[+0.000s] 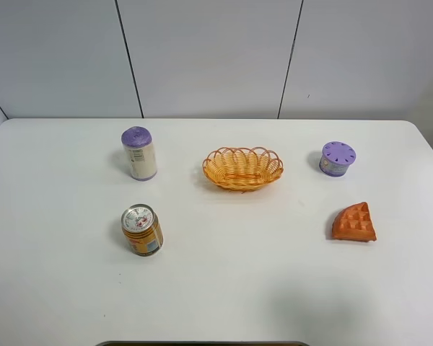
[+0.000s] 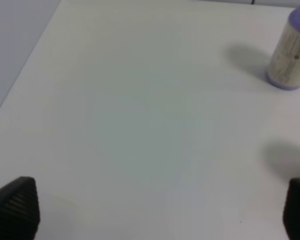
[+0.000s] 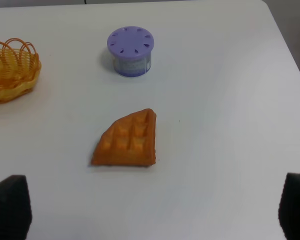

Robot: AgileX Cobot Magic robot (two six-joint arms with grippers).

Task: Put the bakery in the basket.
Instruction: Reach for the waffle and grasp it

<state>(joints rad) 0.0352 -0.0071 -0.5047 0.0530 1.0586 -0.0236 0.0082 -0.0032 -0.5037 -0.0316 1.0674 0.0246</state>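
Observation:
The bakery (image 1: 354, 223), an orange-brown waffle wedge with a grid pattern, lies on the white table at the right; it also shows in the right wrist view (image 3: 128, 140). The orange-yellow wicker basket (image 1: 242, 167) stands empty at the table's middle, and its rim shows in the right wrist view (image 3: 10, 70). My right gripper (image 3: 152, 210) is open, its fingertips (image 3: 10, 205) wide apart, short of the waffle and empty. My left gripper (image 2: 155, 210) is open and empty over bare table. Neither gripper shows in the exterior high view.
A purple-capped cylinder (image 1: 139, 153) stands at the back left, also in the left wrist view (image 2: 291, 50). An orange-labelled can (image 1: 142, 230) stands at the front left. A low purple round container (image 1: 337, 158) sits behind the waffle, also in the right wrist view (image 3: 130, 51).

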